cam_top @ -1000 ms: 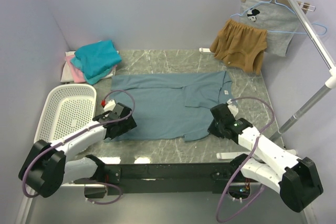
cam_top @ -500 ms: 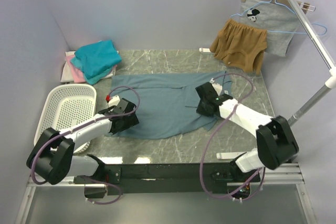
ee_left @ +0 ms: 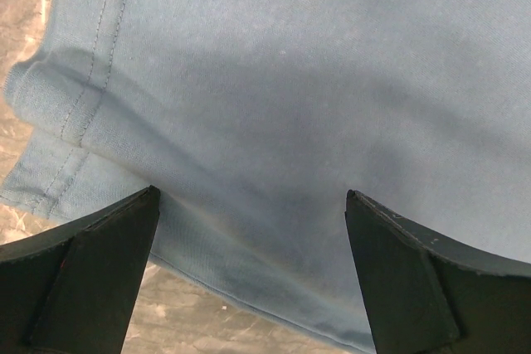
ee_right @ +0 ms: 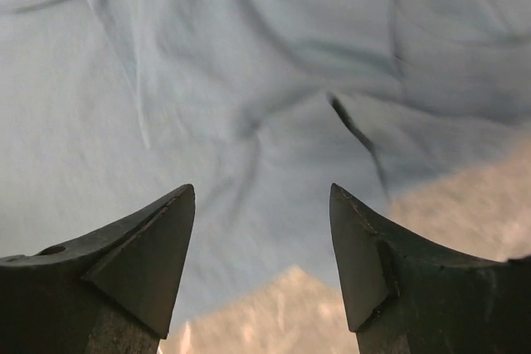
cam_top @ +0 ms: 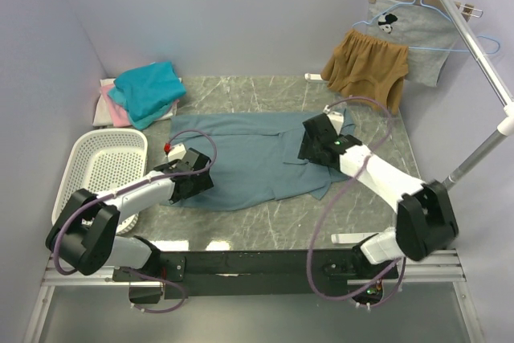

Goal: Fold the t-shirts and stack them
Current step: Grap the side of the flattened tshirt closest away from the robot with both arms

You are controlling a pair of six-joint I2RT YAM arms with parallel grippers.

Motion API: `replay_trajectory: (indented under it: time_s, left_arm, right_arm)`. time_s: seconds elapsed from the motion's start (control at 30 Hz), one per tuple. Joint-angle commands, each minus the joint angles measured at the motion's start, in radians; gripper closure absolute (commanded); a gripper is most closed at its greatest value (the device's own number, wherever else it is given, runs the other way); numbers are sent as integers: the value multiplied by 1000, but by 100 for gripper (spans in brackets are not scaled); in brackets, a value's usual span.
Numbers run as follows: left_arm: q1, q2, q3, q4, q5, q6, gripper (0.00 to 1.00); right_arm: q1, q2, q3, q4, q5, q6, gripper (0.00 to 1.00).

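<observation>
Grey-blue t-shirt mid-fold, lying to the right of the white basket.

From above, the shirt is spread on the marble table, its side toward the back of the table apparently turned in already; the left gripper sits on the corner nearest the basket, the right gripper hovers over the shirt, in from the edge farthest from it, and teal and pink tees are piled behind the basket. The left wrist adds what that view hides: the fingers are spread wide, gripping nothing, over a stitched, doubled hem. The right wrist, somewhat blurred, shows fingers likewise parted above rumpled cloth. I judge the next move needs both grippers to pinch an edge and then carry it across.
</observation>
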Motion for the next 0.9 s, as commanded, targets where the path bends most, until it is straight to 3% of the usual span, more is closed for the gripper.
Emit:
replay_trajectory:
  time_s: [0.0, 0.2, 0.4, 0.87]
  left_arm:
    - [-3, 19, 20, 14, -19, 6, 0]
    - [-2, 17, 24, 28, 4, 17, 1]
    - [-2, 7, 18, 34, 22, 20, 0]
    - [-3, -33, 3, -7, 30, 1, 1]
  right_arm:
    - [-5, -164, -71, -151, -15, -8, 28]
    - [-6, -315, -274, -147, -87, 103, 32]
    - [-8, -353, -369, -90, -151, 167, 37]
    - [-13, -241, -438, 48, -144, 172, 46]
